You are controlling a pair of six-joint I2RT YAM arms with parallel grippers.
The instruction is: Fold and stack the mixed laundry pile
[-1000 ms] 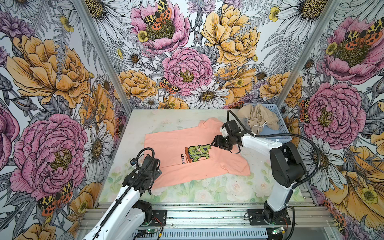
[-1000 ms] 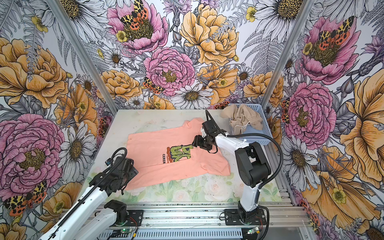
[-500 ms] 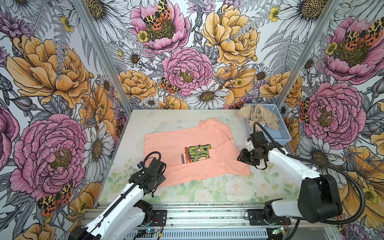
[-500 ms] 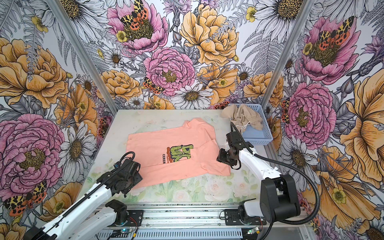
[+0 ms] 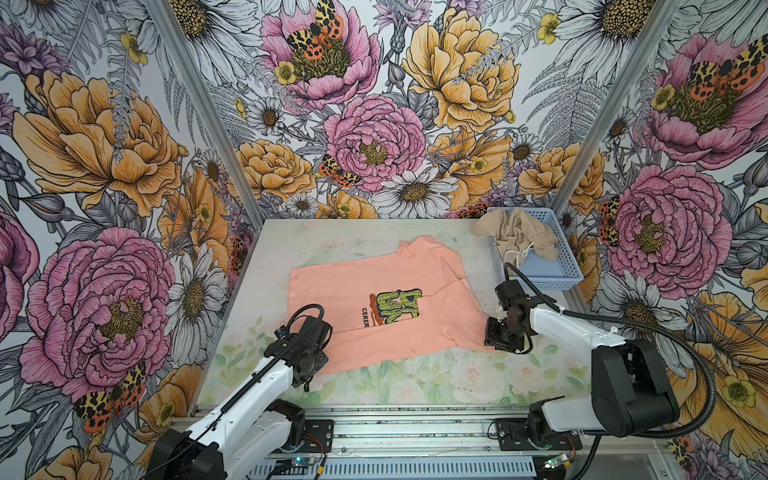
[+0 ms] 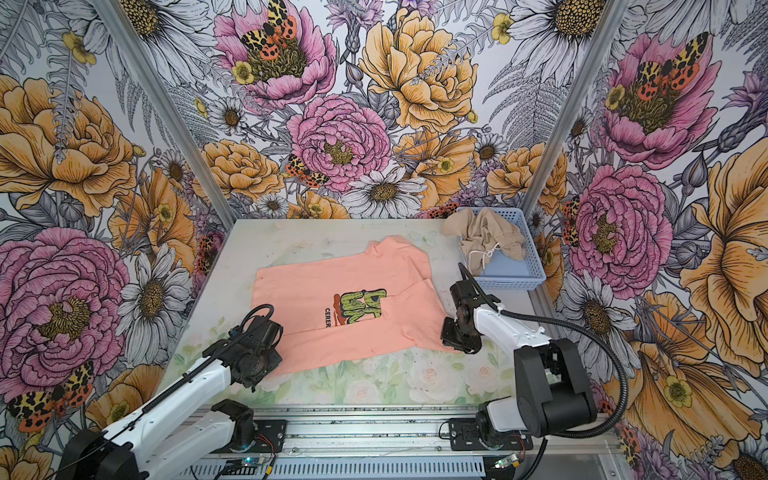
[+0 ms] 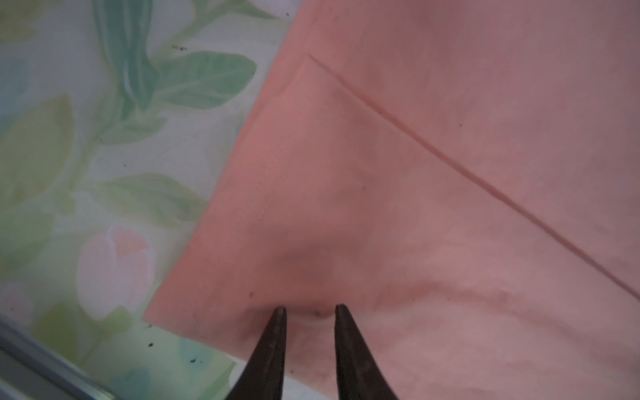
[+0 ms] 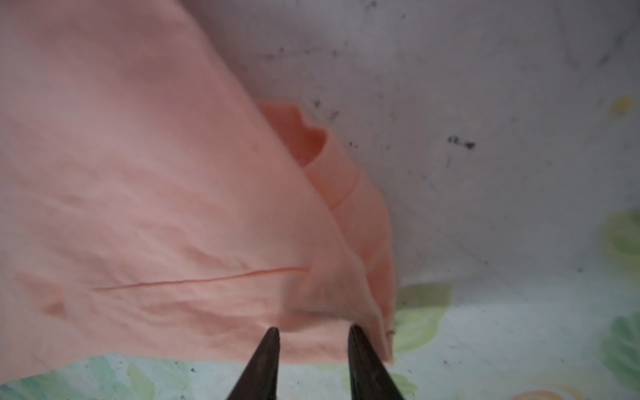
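Cloth corners decide the coming fold: the T-shirt (image 5: 374,303) lies spread on the surface (image 5: 415,382), long axis running left to right, with one gripper at each near corner. The left gripper (image 7: 310,310) presses the near-left hem and the right gripper (image 8: 311,330) the near-right corner, both arms reaching low. Each gripper's jaws stand narrowly apart on the cloth; I cannot tell whether they truly pinch it. The beige garment (image 5: 515,239) sits crumpled in the basket (image 5: 557,270).

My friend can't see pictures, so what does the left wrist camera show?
The left hand, dark fingertips slightly apart, touches a peach T-shirt near its corner. A flowery table shows beside it.
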